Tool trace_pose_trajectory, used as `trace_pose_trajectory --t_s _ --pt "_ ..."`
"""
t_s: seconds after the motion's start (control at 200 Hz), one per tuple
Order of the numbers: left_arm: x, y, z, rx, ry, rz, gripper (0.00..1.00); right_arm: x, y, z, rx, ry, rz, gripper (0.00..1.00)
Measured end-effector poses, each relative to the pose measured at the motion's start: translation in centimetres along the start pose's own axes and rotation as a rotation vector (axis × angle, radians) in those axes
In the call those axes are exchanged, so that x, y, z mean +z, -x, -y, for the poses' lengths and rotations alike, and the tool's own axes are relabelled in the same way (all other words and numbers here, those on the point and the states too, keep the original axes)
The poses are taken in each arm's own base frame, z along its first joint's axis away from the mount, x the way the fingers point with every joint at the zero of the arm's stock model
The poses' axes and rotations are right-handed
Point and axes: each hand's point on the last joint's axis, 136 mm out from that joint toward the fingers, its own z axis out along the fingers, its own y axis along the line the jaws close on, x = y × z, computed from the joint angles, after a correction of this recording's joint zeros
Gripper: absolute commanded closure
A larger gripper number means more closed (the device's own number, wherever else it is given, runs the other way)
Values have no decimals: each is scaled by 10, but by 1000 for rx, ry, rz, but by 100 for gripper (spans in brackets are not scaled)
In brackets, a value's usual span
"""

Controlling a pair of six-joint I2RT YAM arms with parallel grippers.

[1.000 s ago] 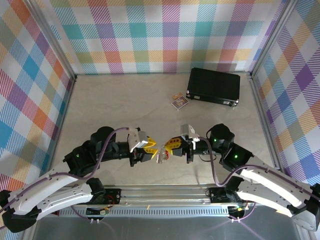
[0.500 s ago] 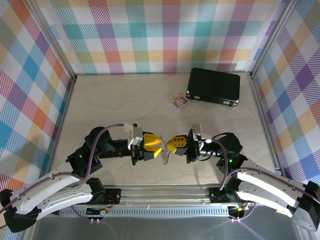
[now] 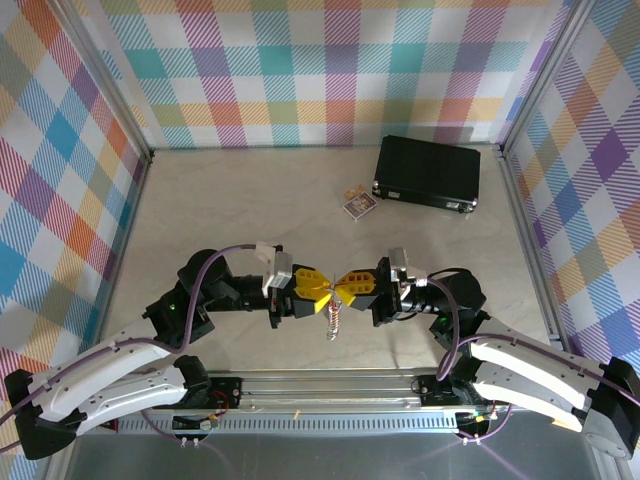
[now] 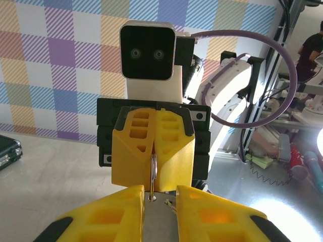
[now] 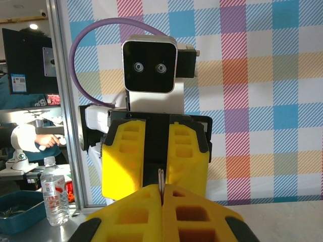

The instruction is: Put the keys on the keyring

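One keyring [image 3: 333, 318] hung over the table [image 3: 230, 210] between your pincers: right pincer [image 3: 343, 286] pinched it, left pincer [image 3: 325, 291] stood slightly spread around it. One black case [image 3: 428, 172] and one card packet [image 3: 358, 203] lay beyond, print unreadable.

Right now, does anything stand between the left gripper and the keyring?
Nothing visible does. The right gripper is shut on the keyring, holding it edge-on toward the left gripper, whose open fingers flank the ring's thin edge with only air between.
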Motion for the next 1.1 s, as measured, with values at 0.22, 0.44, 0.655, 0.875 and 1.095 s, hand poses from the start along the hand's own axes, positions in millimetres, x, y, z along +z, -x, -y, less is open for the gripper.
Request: trace_pose_trajectory --t_s 0.22,0.44,0.655,0.875,1.095 --pt "4 -1 -1 -2 -7 0 91 0 -1 -2 1 6 0 100" --pt "4 3 -1 7 -8 12 100 0 2 -3 -8 11 11 100" --pt "2 -5 -7 43 35 -56 100 -3 -7 0 0 -21 -49 84" --pt "-9 -8 -22 158 146 -213 100 -13 -13 5 -43 -112 -217 58" --pt "-18 -13 -33 261 199 -406 100 -20 -32 15 -104 -165 -389 57"
